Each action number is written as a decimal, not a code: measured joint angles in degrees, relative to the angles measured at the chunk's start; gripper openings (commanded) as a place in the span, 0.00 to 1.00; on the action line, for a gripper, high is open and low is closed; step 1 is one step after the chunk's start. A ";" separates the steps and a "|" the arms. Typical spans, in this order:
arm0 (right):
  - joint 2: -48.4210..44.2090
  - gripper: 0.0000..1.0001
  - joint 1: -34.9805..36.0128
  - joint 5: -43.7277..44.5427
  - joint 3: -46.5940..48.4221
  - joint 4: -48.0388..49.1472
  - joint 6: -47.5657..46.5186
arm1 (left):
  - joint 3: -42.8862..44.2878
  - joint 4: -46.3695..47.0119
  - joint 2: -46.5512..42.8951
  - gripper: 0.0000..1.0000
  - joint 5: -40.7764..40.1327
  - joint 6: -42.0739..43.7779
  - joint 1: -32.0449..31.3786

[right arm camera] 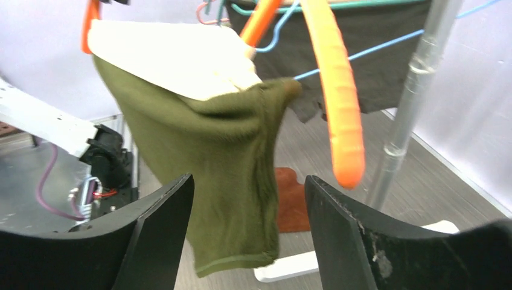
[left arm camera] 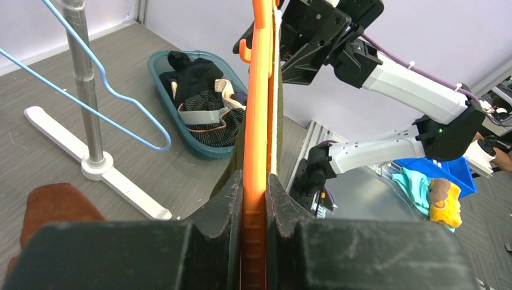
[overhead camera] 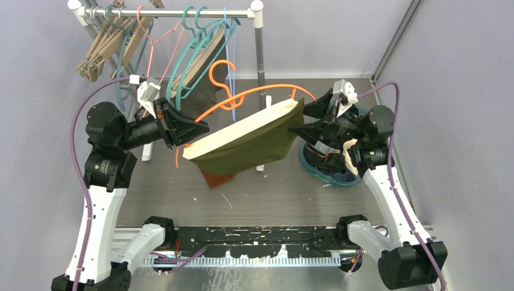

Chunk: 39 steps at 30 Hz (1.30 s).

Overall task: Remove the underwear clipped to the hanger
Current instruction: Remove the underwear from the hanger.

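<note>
Olive-green underwear (overhead camera: 254, 142) with a broad cream waistband hangs from an orange hanger (overhead camera: 260, 91) held over the table. My left gripper (left arm camera: 255, 193) is shut on the hanger's left end, the orange bar pinched between its jaws. At the underwear's right corner, my right gripper (overhead camera: 305, 119) is open. In the right wrist view the green cloth (right arm camera: 211, 139) hangs between and just beyond the spread fingers (right arm camera: 163, 229), touching neither. The hanger's free orange arm (right arm camera: 338, 103) passes to the right of that corner.
A teal basin (overhead camera: 330, 176) with dark and striped garments sits under the right arm. A rust-brown cloth (overhead camera: 215, 177) lies on the table below the underwear. The rack (overhead camera: 163, 12) holds several hangers at the back; its pole (overhead camera: 260, 60) and white foot (left arm camera: 115, 181) stand close behind.
</note>
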 measured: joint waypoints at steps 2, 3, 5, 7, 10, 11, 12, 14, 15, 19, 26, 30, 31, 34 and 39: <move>0.00 0.58 0.00 -1.70 -0.26 3.45 2.86 | -0.37 0.39 -0.09 0.00 0.17 -0.09 0.00; -0.02 0.54 0.00 -2.27 -0.52 4.90 3.91 | -0.63 0.57 -0.15 0.00 0.20 -0.11 0.00; -0.02 0.45 -0.02 -3.30 -1.11 7.56 6.25 | -1.20 0.66 -0.28 0.00 0.20 -0.17 0.00; -0.02 0.35 -0.28 -3.96 -1.55 8.85 7.78 | -1.57 0.83 -0.44 0.00 0.22 -0.15 0.02; -0.11 0.21 -0.87 -4.48 -2.19 10.38 9.38 | -2.03 0.85 -0.83 0.00 0.33 -0.13 0.20; -0.22 0.15 -1.14 -4.57 -2.54 10.71 9.73 | -2.14 0.85 -0.96 0.00 0.42 -0.13 0.28; -0.35 0.09 -1.31 -4.63 -2.86 10.88 10.05 | -2.27 0.85 -1.11 0.00 0.48 -0.13 0.35; -0.79 0.02 -1.88 -4.76 -3.69 11.17 10.43 | -2.69 0.90 -1.55 0.00 0.66 -0.09 0.52; -0.94 0.01 -2.14 -4.81 -4.02 11.26 10.58 | -2.86 0.90 -1.70 0.00 0.66 -0.09 0.55; -1.36 0.01 -3.19 -4.94 -4.83 11.41 10.73 | -3.52 0.90 -2.01 0.00 0.66 0.04 0.76; -1.68 0.01 -5.46 -3.61 -4.98 8.33 8.92 | -3.58 0.33 -2.23 0.00 0.57 1.70 1.29; -1.68 0.01 -6.86 -1.57 -4.92 4.20 6.93 | -3.45 -2.25 -2.47 0.00 -0.26 4.79 1.64; -1.68 0.01 -7.41 -1.16 -4.92 3.54 6.75 | -3.39 -3.02 -2.51 0.00 -0.50 5.44 1.68; -1.66 0.01 -9.62 -0.52 -4.92 2.58 6.80 | -3.10 -5.01 -2.54 0.00 -1.07 7.72 1.75; -1.81 0.01 -12.50 -0.96 -5.18 3.17 8.07 | -2.45 -7.80 -2.54 0.00 -1.38 11.04 1.73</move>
